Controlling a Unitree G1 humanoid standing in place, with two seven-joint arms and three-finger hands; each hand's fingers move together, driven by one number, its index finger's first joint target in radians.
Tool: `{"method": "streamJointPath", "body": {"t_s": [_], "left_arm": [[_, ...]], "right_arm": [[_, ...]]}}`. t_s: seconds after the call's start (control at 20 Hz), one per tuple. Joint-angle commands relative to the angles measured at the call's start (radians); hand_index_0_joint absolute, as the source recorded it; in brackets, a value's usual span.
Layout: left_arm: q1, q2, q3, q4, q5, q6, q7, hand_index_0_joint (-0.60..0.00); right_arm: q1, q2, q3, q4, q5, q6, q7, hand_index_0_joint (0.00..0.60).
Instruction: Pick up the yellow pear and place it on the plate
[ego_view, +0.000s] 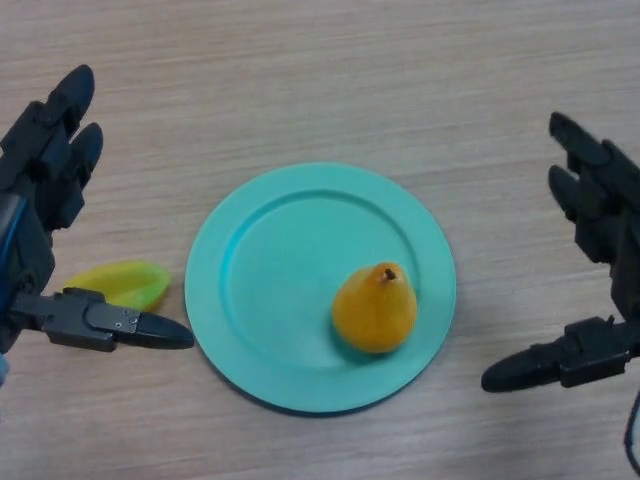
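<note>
A yellow-orange pear (375, 308) stands on the teal plate (260, 260), on the plate's right half, stem end up. My left hand (45, 190) is at the left edge of the view, fingers straight and thumb stretched toward the plate, holding nothing. My right hand (595, 210) is at the right edge, also spread wide with its thumb pointing toward the plate, clear of the pear. Both hands are apart from the plate.
A small yellow-green object (120, 283) lies on the wooden table just left of the plate, partly behind my left thumb.
</note>
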Motion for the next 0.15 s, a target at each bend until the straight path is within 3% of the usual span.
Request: {"method": "streamJointPath", "body": {"t_s": [0.05, 0.15], "left_arm": [[-0.043, 0.046, 0.059, -0.042, -0.021, -0.084, 0.002, 0.000], [-0.057, 0.053, 0.057, -0.034, -0.003, -0.098, 0.013, 0.000]], "right_arm": [[-0.018, -0.018, -0.038, -0.063, 0.002, -0.099, -0.012, 0.000], [-0.031, -0.018, -0.033, -0.072, 0.020, -0.081, -0.018, 0.000]]}}
